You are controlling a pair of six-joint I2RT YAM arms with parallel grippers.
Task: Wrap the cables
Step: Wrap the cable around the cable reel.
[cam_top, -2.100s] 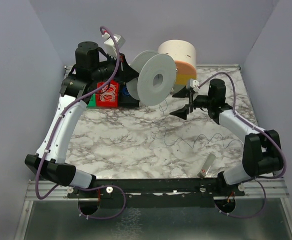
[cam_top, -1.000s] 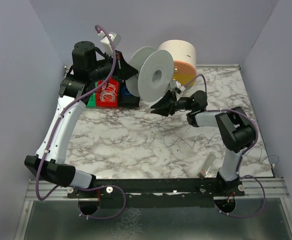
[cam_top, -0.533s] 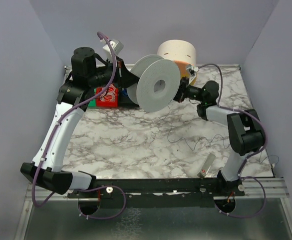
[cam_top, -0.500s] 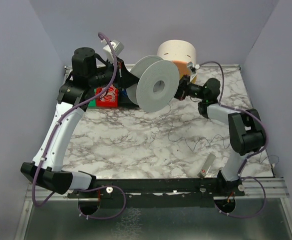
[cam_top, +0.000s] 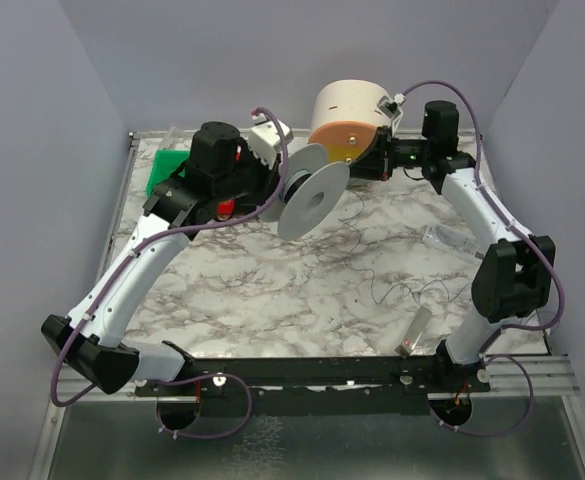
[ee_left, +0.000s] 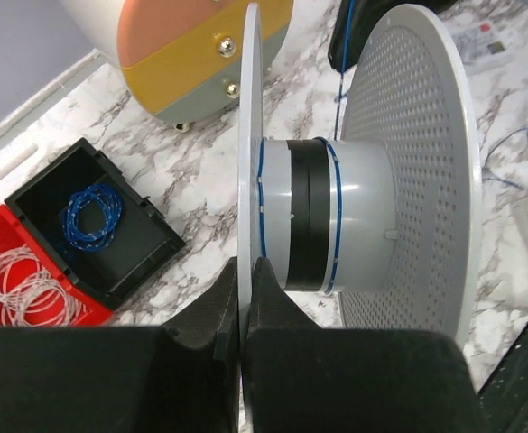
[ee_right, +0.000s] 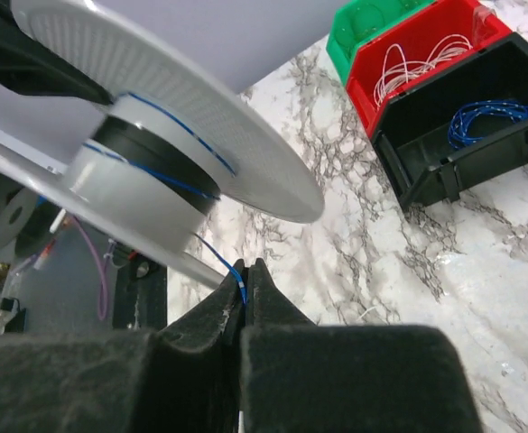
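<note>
- Left fingers [ee_left: 214, 308]: pressed shut on the edge of one flange of the grey perforated plastic spool [cam_top: 310, 195], which hangs clear of the marbled white counter [cam_top: 242, 290] at upper centre of the top view, its axle roughly level.
- Right fingers [ee_right: 214, 311]: shut tight on the hair-thin dark wire [ee_right: 217, 255], which reads bluish in the wrist views. The pinch is at the very tips, just below the hub.
- Wire location: a few fine turns sit by a plain black band on the hub between the flanges. A short taut run goes from hub to right fingers. The slack lies in loose squiggles on the counter, right of centre in the top view.
- Right arm is stretched to the upper right of the top view, beside the cream round drum with an orange and yellow face [cam_top: 350, 112].
- Step in hand (judgement): winding, mid-way. One arm presents the spool and the other feeds wire onto the hub. Much slack is left, so the task looks far from done.
- Next move calls for: carrying the pinched wire around the hub under light tension and between the flanges, then re-gripping further down the slack.
- Risk: the wire slipping from the tips or riding over a flange.
</note>
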